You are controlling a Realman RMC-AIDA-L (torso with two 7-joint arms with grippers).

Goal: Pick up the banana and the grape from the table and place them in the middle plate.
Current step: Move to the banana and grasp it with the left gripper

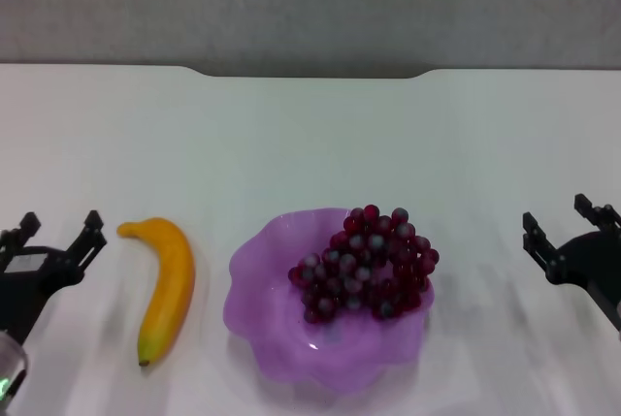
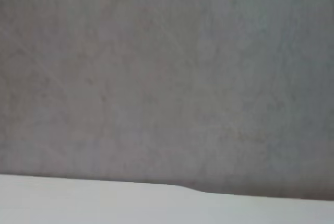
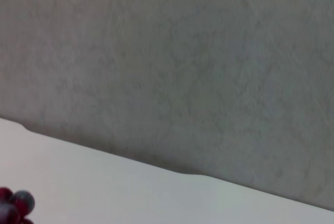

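The purple scalloped plate (image 1: 267, 324) sits at the front middle of the white table (image 1: 310, 135). The bunch of dark red grapes (image 1: 366, 263) lies inside it, toward its right side; a few grapes also show in the right wrist view (image 3: 13, 205). The yellow banana (image 1: 165, 285) lies on the table just left of the plate, apart from it. My left gripper (image 1: 58, 234) is open and empty, left of the banana. My right gripper (image 1: 568, 222) is open and empty, well right of the plate.
The table's far edge has a notch (image 1: 310, 74) in front of a grey wall (image 1: 310, 4). Both wrist views show mostly the wall (image 2: 167, 78) and a strip of table (image 3: 104, 192).
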